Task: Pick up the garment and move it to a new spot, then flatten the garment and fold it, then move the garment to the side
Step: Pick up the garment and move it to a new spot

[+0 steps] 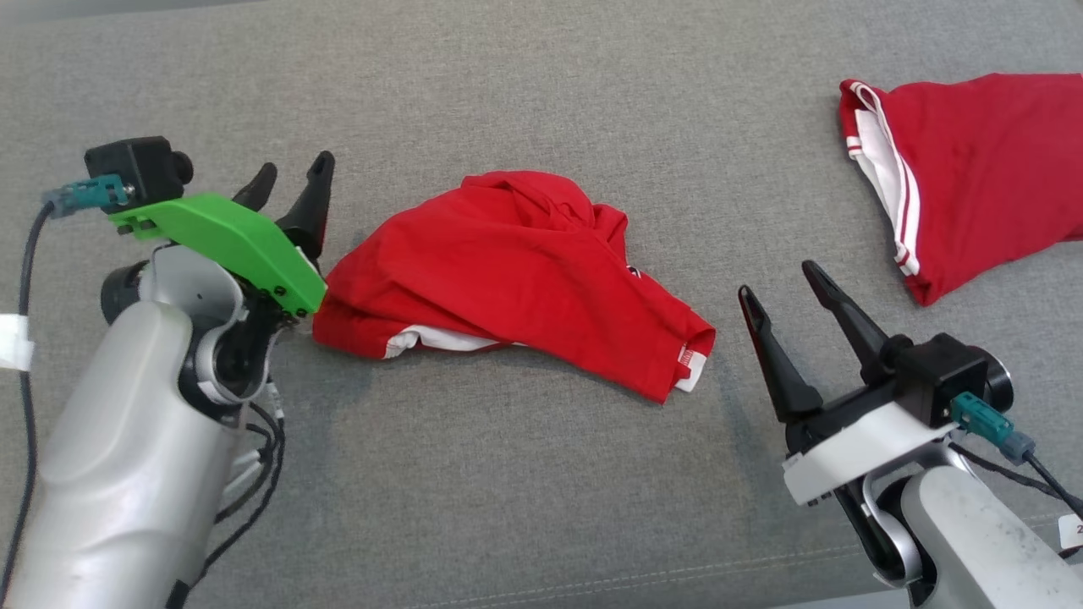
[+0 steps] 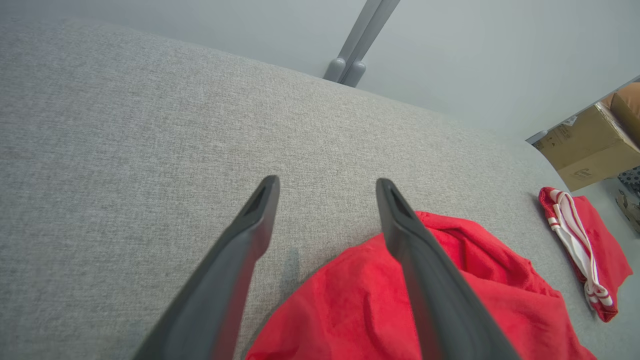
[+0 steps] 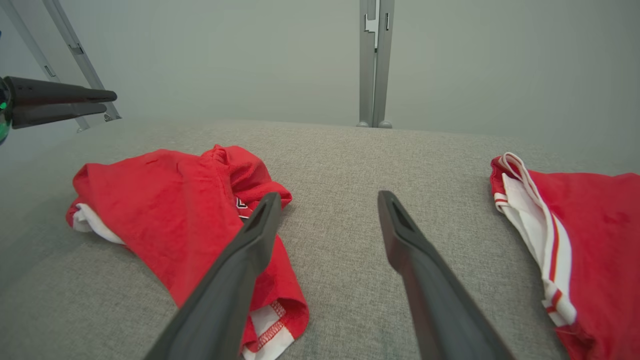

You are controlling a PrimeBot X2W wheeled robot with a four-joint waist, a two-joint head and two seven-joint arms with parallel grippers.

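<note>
My left pincer [image 1: 294, 165] and right pincer [image 1: 777, 279] are both wide open, holding nothing
The red garment [image 1: 508, 262] lies crumpled on the grey cushion [image 1: 508, 491] between them, just beside my left one

Your left tool [image 1: 296, 162] has two long, dark, tapered fingers. Just behind it sits a bright green bracket [image 1: 228, 241] with dark screws, carrying a black camera block [image 1: 135, 167] and a teal plug [image 1: 95, 193]. Behind your right tool [image 1: 777, 279] the white bracket [image 1: 854, 457] carries a second teal plug [image 1: 975, 416]. The left forearm [image 1: 110, 474] and right forearm [image 1: 986, 541] are pale silver-grey.
</note>
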